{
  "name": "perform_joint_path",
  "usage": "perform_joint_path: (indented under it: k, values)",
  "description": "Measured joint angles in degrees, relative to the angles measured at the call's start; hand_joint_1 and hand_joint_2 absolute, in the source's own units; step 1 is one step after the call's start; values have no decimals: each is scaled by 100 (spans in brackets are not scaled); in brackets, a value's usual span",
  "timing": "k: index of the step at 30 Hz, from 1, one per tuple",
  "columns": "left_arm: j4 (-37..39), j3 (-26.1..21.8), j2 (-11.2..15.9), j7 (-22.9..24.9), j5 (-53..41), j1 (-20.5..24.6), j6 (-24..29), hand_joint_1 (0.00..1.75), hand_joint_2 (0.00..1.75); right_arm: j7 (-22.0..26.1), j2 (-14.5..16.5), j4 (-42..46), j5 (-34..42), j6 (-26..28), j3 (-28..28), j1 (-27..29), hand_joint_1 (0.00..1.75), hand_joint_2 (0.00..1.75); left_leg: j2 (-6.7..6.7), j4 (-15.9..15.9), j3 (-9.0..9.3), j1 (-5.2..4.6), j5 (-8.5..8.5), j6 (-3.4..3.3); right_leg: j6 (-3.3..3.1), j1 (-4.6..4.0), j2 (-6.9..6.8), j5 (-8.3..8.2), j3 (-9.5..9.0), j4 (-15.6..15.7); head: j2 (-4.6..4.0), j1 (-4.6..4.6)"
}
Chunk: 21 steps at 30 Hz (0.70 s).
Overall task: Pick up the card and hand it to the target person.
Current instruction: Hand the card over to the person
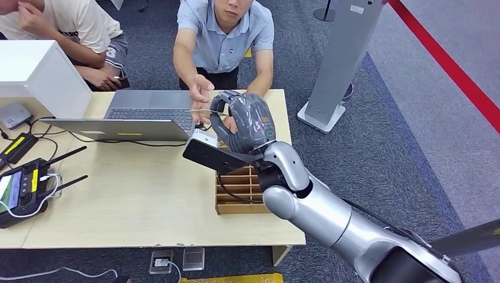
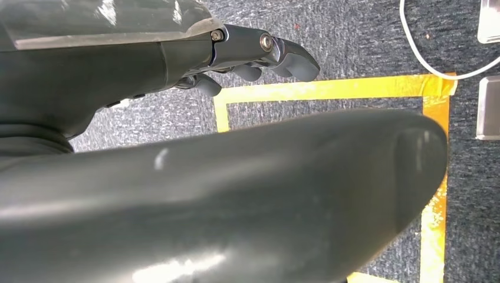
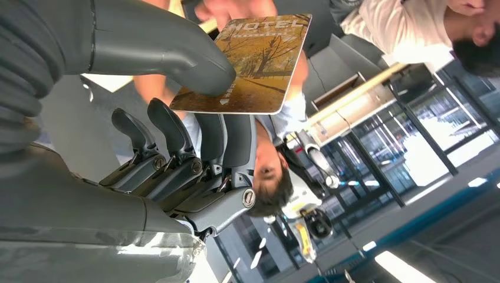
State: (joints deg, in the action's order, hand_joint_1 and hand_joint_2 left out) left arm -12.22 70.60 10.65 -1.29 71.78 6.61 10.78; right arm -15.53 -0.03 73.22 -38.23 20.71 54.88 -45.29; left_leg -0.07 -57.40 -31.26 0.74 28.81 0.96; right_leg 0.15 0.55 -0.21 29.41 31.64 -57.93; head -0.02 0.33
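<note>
A brown card [image 3: 253, 59] printed "HOTEL" is pinched in my right hand [image 3: 177, 147], thumb on its face and fingers [image 3: 168, 127] under it. From the head view the card [image 1: 200, 110] shows edge-on as a thin pale line, held out by my right hand [image 1: 244, 121] over the table's far side. A person in a blue shirt [image 1: 227, 41] leans in, and that person's hand [image 1: 200, 91] is near the card's far end. My left hand [image 2: 259, 59] hangs over the carpet, holding nothing, its fingers loosely bent and apart from the thumb.
An open laptop [image 1: 144, 112] sits left of the card. Under my forearm lies a wooden divided box [image 1: 236, 188]. A black controller [image 1: 23, 188] and a white box [image 1: 35, 73] are at the left. A second person [image 1: 76, 29] sits far left; a grey stand [image 1: 339, 65] is right.
</note>
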Motion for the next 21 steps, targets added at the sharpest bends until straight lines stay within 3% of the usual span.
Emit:
perform_joint_path:
  k: [14,18,21]
  values:
    - [0,0,2,-23,22,-1,-13,0,0,39,328,-776,-326,229,25,-2,155,175,0,0,1,0,0,0,0,0,0,0,0,0,0,-1]
    - [0,1,2,-26,17,-1,-10,0,0,34,378,-904,-391,280,32,-1,0,175,0,0,1,0,0,0,0,0,0,0,1,0,0,0]
    - [0,3,2,-26,-15,-1,4,0,0,51,412,-981,-378,281,37,-1,0,175,0,0,1,0,0,0,0,0,0,0,1,0,0,-2]
